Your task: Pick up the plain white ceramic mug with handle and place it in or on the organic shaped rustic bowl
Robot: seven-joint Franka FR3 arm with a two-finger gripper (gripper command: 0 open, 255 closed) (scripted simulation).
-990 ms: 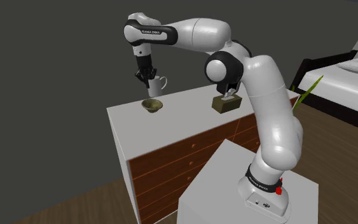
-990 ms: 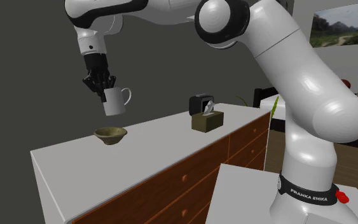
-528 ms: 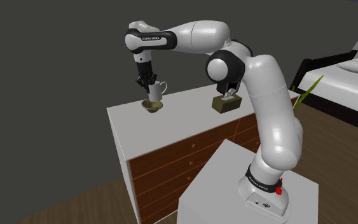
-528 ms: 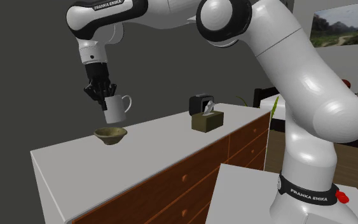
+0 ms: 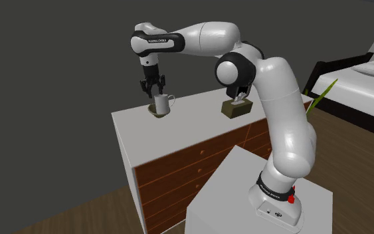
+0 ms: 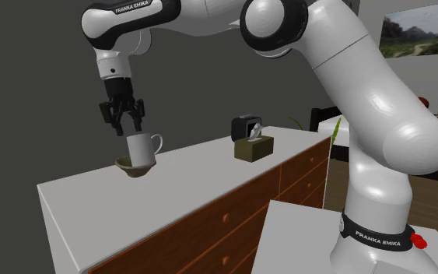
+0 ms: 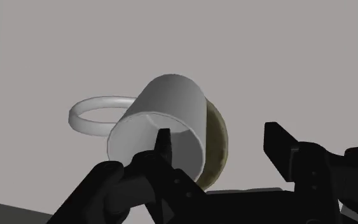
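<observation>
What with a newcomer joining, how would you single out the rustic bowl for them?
Find the white-topped wooden dresser. Toward the second exterior view's left on it sits a small olive-brown bowl. Unlike the boxy olive tissue holder further right, it is round, with a white handled mug resting in it.

In the second exterior view, the dresser top [image 6: 186,187] is being left bare from 4 to 8 o'clock of the mug [image 6: 140,148], which is being carried by the bowl [image 6: 125,166]. At 3 o'clock, well apart, passage is being blocked by the tissue box [image 6: 254,148] and a black object [image 6: 244,124]. At 12 o'clock, the room is being taken up by the spread gripper [image 6: 124,128].
</observation>
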